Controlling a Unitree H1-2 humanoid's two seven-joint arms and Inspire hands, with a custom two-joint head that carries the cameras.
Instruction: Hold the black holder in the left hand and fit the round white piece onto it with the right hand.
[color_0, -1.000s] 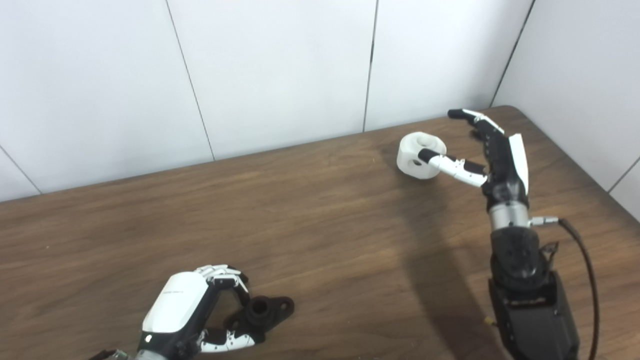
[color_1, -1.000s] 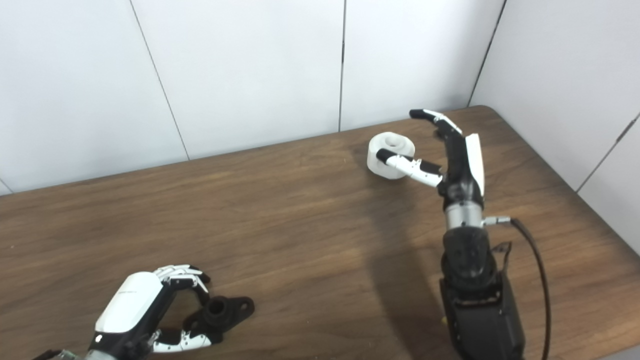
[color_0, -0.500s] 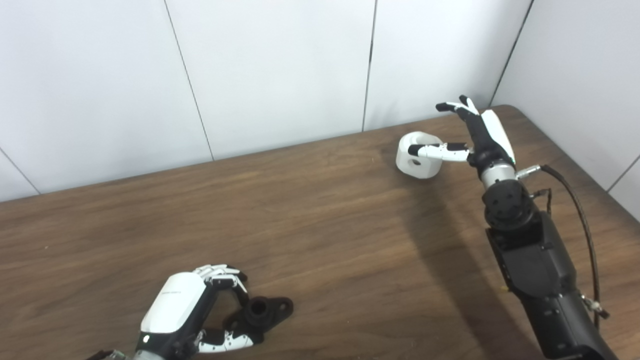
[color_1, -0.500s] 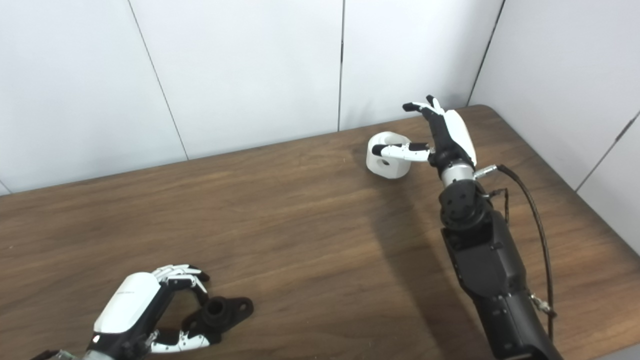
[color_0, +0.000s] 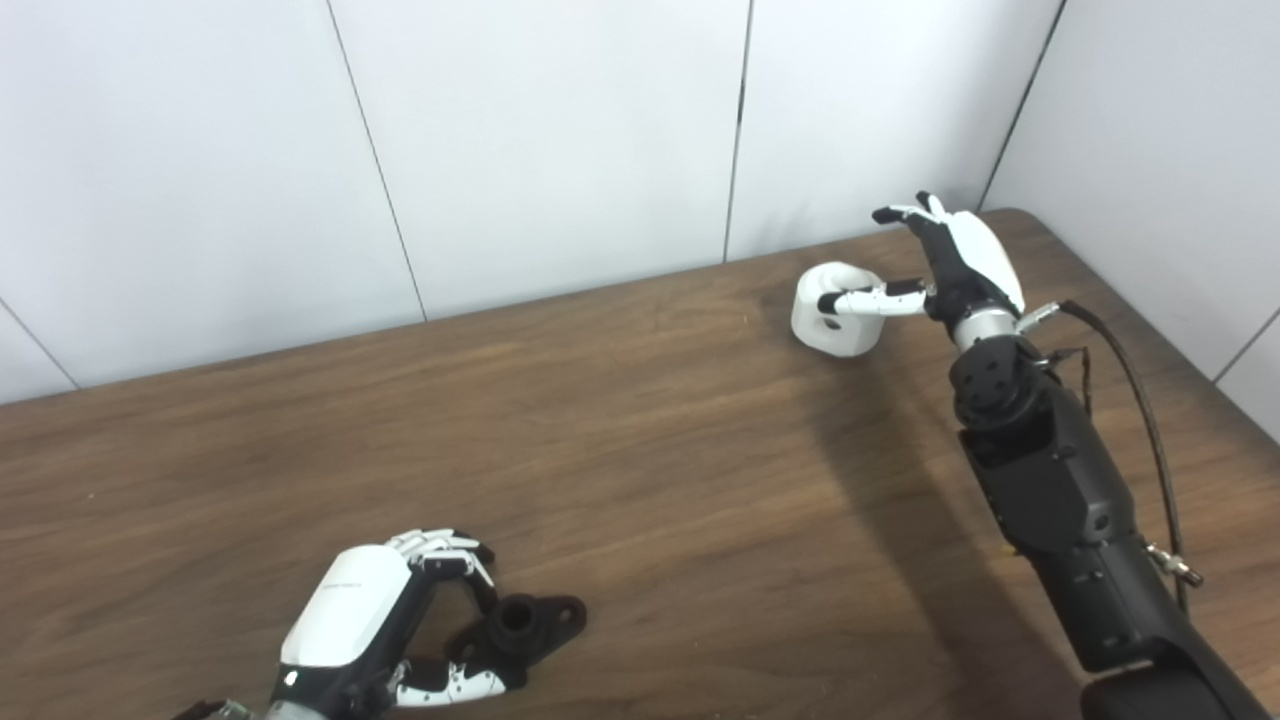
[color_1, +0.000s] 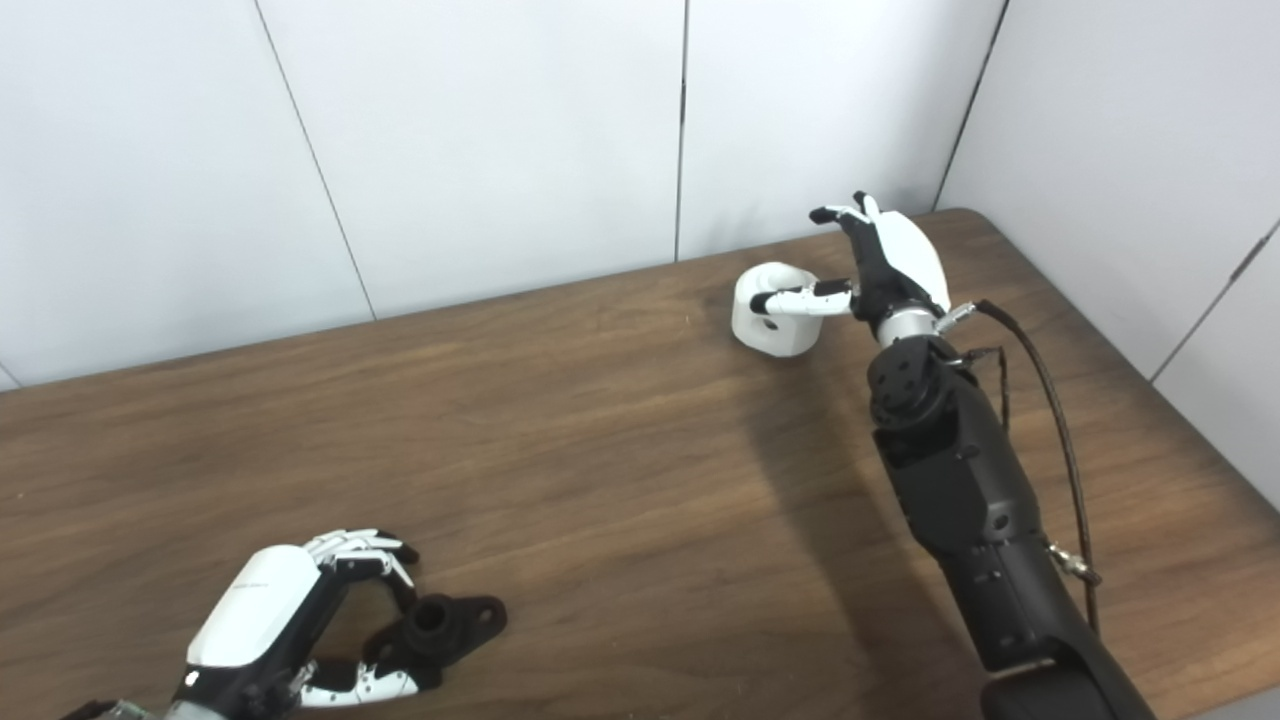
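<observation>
In the left eye view, my right hand (color_0: 950, 265) had rolled palm-down over the past second and closed in on the white piece (color_0: 835, 322) at two o'clock on the tabletop (color_0: 640, 450). Its thumb lay across the piece's top, the fingers spread beyond it, nothing gripped yet. I judged the pick-up was about to begin.

In the right eye view, my left hand (color_1: 285, 625) at seven o'clock hadn't moved, its fingers curled loosely round the holder (color_1: 440, 625), which sat flat on the wood, unlifted.
</observation>
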